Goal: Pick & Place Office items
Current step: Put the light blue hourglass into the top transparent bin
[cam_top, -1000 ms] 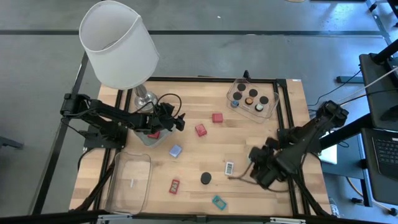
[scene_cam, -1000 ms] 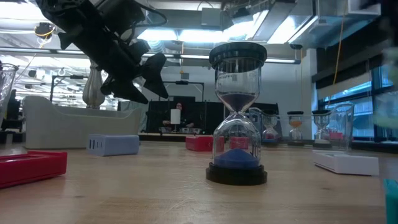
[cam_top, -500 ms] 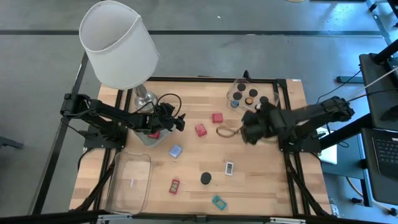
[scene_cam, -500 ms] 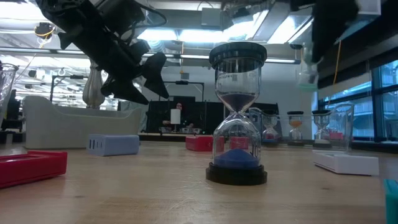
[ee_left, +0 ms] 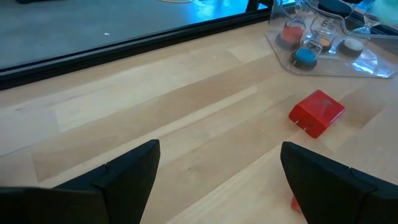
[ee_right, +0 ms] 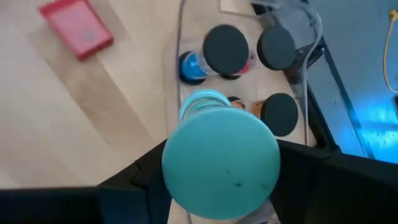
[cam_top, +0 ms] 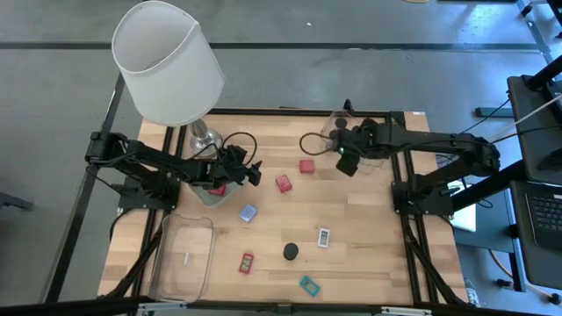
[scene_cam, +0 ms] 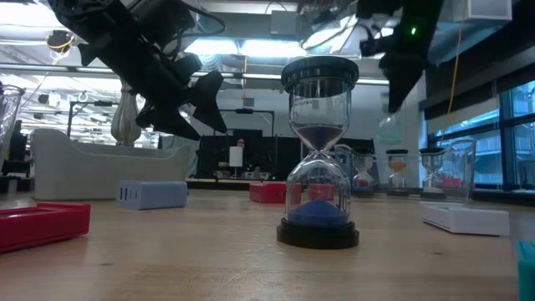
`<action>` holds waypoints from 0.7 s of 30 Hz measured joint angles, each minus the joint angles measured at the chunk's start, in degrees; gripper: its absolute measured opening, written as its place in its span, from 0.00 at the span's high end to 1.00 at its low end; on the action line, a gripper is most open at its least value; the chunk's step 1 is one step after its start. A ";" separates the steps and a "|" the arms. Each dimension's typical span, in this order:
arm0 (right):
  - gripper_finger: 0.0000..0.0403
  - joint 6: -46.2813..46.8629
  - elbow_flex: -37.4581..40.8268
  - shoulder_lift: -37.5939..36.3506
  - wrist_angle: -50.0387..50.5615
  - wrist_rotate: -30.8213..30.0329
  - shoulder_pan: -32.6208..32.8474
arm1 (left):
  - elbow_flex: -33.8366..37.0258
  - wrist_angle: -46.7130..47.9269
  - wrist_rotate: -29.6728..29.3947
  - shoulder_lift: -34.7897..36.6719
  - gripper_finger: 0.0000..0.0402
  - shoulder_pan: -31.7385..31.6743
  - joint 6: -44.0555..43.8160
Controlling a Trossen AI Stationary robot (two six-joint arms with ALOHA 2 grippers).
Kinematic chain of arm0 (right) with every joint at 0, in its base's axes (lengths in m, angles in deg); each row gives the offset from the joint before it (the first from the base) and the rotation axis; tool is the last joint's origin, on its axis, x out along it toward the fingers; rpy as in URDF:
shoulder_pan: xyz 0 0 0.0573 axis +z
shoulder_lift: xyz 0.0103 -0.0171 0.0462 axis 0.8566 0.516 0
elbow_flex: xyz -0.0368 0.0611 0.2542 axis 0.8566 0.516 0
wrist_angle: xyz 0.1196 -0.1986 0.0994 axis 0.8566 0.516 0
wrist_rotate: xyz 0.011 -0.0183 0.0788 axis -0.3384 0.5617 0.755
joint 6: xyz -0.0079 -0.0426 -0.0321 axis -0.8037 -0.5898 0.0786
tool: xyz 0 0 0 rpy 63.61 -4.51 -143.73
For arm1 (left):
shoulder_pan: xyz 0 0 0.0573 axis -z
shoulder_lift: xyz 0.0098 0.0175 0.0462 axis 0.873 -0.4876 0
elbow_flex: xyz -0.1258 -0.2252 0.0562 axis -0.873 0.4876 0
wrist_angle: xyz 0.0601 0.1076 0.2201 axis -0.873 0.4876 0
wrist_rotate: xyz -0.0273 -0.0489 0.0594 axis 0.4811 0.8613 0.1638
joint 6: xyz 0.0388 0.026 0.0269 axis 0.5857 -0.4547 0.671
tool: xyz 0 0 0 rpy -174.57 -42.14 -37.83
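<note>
Nearest me was a teal piece (cam_top: 307, 284), just on the near side of the black-capped hourglass (cam_top: 291, 252), which stood upright on the tabletop (cam_top: 369, 263). A small red piece (cam_top: 246, 261) lay beside the hourglass on the left arm's side, with the empty clear tray (cam_top: 180, 254) farther out that way. A white-labelled bit (cam_top: 323, 237) lay close on the other side.

Beyond the hourglass I saw a blue-grey block (cam_top: 248, 212), then two red blocks (cam_top: 283, 183) farther back. The left gripper (cam_top: 255, 171) hung over the tabletop beyond the hourglass near the lamp (cam_top: 167, 61), its fingers (ee_left: 124, 177) spread wide with nothing in them.

Farthest from the hourglass, at the back corner on the right arm's side, the right gripper (cam_top: 344, 158) was over the edge of the far clear tray (cam_top: 386, 154). Its fingers were closed narrowly on a teal-capped hourglass (ee_right: 221, 163), lifted above the capped pieces already in that tray.
</note>
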 joint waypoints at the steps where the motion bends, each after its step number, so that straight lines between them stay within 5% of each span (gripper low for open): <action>1: 0.52 -0.45 0.86 -0.01 -0.37 0.00 -1.20 | 0.00 0.00 0.01 0.00 0.18 0.05 0.00; 21: 0.51 -7.60 14.51 -0.15 -17.95 5.79 -12.74 | 0.00 0.02 0.05 0.00 0.18 0.26 -0.04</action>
